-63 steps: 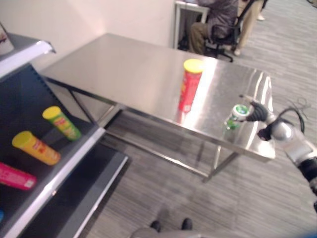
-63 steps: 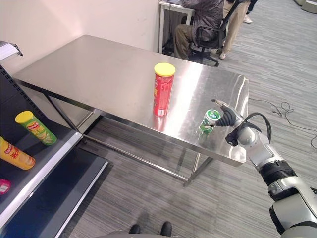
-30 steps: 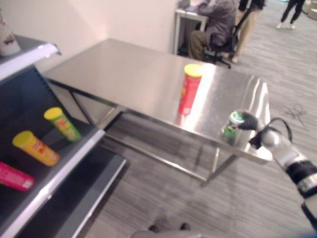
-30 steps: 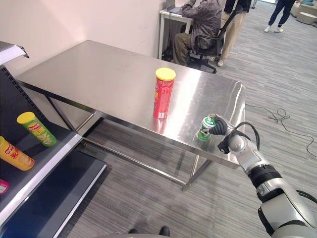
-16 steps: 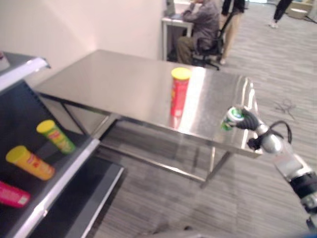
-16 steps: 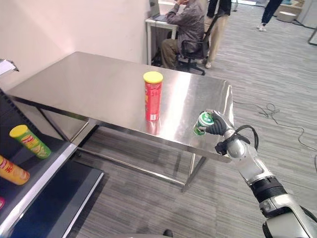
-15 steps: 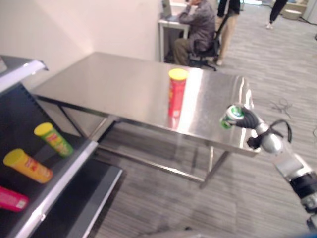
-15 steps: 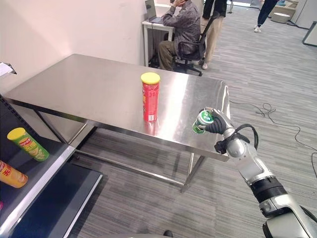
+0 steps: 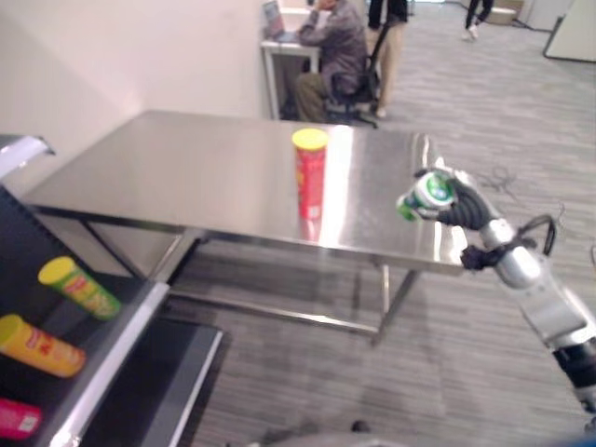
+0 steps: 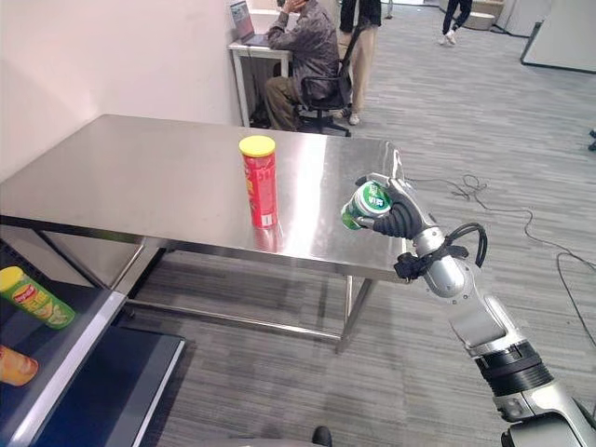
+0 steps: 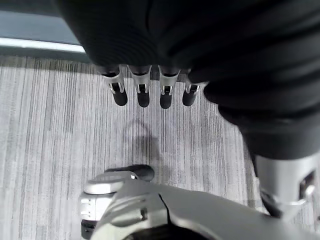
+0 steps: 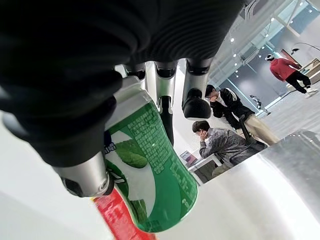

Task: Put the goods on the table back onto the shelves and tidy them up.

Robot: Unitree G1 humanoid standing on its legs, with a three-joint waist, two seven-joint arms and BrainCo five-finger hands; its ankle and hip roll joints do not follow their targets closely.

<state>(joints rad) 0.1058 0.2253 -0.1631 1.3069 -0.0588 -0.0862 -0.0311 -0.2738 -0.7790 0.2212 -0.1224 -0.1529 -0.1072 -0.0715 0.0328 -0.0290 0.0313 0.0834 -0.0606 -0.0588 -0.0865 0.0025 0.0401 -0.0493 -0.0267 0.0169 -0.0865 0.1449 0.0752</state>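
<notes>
We now hold the can [image 10: 363,204] clear of the table [image 10: 140,177], right hand [image 10: 396,219] fingers wrapped round it, left hand [image 11: 150,92] fingers hanging straight — shelf [image 9: 112,349] next.

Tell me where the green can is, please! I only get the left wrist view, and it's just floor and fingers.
Observer: The right hand has its fingers curled round the green can, held up above the end of the steel table.
Operator: Is anything left on the table?
Observer: Yes, a red tube with a yellow lid, standing upright.
Operator: And what's on the shelf?
Observer: The shelf holds a green tube and an orange tube, both standing upright.
</notes>
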